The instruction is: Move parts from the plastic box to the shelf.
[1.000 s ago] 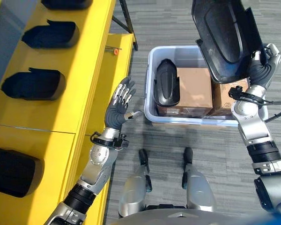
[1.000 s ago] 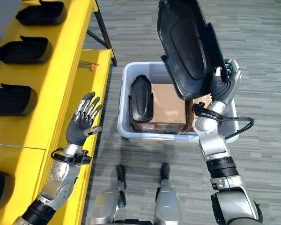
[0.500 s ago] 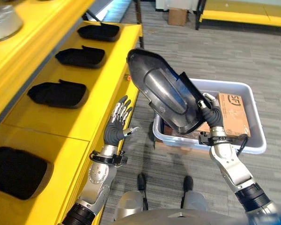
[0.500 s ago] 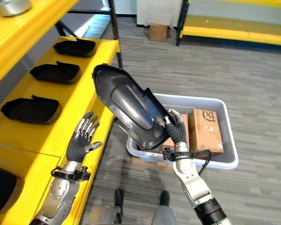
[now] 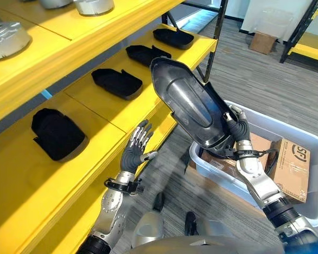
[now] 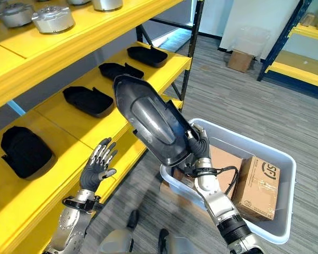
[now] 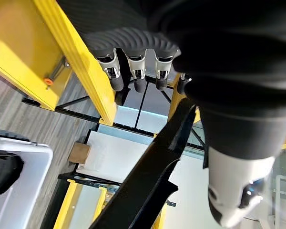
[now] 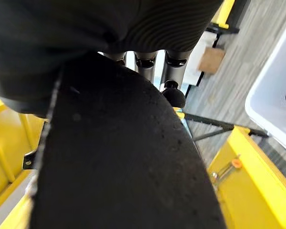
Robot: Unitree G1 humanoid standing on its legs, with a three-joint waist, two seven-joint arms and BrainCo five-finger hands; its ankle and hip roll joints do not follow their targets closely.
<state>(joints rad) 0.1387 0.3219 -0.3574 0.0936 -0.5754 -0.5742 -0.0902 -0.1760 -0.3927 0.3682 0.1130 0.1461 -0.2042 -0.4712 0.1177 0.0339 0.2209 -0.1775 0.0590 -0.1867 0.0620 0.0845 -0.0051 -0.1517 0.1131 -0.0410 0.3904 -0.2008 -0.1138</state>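
Right hand (image 6: 200, 151) fingers curl round the lower end of a black moulded part (image 6: 151, 120), raised beside the yellow shelf (image 5: 122, 108)'s front edge, above the plastic box (image 6: 286, 174). Left hand (image 5: 133, 152) open, empty. Stiff, light, awkwardly long; support its middle.

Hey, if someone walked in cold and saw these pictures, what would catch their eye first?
The large dark shell part, held up by the right hand between the grey plastic box and the yellow shelf. Next, the row of black parts on that shelf, and the open left hand raised at its edge.
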